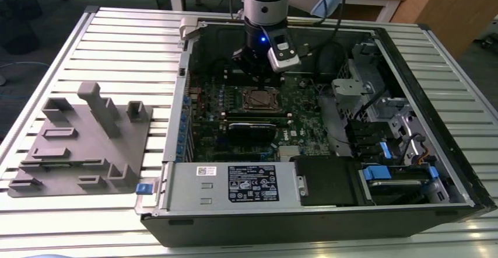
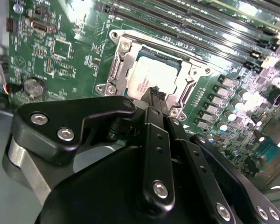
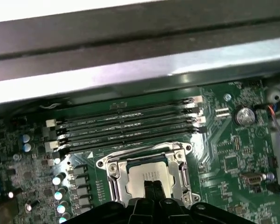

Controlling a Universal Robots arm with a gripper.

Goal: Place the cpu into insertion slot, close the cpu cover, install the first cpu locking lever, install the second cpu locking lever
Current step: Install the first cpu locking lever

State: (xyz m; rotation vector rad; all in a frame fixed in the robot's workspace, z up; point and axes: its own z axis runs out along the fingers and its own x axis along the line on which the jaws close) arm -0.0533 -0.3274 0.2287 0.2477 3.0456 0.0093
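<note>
A slatted metal worktop (image 1: 116,42) carries an open computer case (image 1: 311,223), with a grey moulded fixture (image 1: 78,147) lying well apart from it on the exterior view's left. Inside the case lies the green circuit board (image 1: 210,135), and the arm (image 1: 265,1) reaches down over it.

The tool (image 2: 154,93) hangs just above the insertion slot (image 1: 246,99). In both wrist views its two fingers are pressed together at the tips, clenched on nothing.

In the first wrist view, the slot sits just beside the long narrow memory slots (image 3: 126,123). The cpu cover (image 2: 186,81) appears to lie flat over the slot, its silver frame surrounding the chip. The cpu (image 2: 147,77) rests in the slot, its pale metal top showing through the cover's opening, partly hidden behind the fingertips.

Judging from this, the chip is placed and the cover looks closed. Whether either locking lever is latched cannot be told, so those two steps may remain.
</note>
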